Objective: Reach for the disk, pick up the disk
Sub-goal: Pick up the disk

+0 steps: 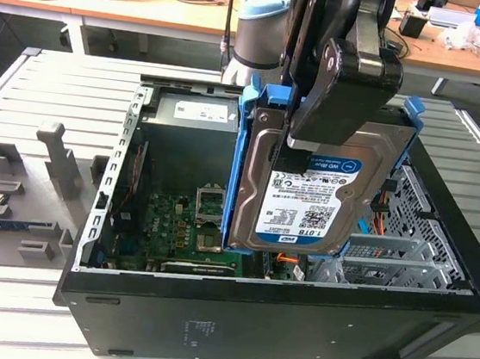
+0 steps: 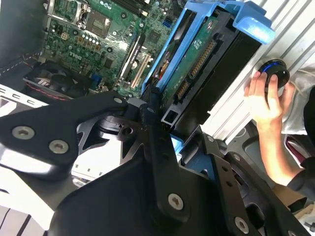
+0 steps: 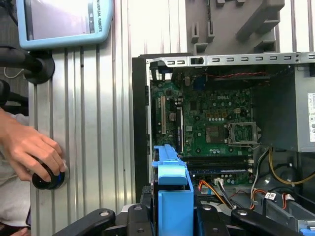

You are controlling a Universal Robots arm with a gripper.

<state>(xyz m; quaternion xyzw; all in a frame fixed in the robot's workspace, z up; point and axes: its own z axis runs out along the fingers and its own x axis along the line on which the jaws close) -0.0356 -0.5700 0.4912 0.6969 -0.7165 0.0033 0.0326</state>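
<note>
Exterior view alone shows disk (image 1: 312,196) label, jaws clamped

The disk (image 1: 265,169) wears a label (image 1: 304,206) with barcodes and small print; lettering edges the tablet (image 3: 101,22).

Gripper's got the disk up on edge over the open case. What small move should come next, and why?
Probably a short sideways move. The gripper is clamped on the disk, whose lower edge looks well above the computer case opening, so sideways travel looks clear.

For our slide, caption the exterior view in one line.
Claw grips the disk, held tilted above the open computer case.
</note>
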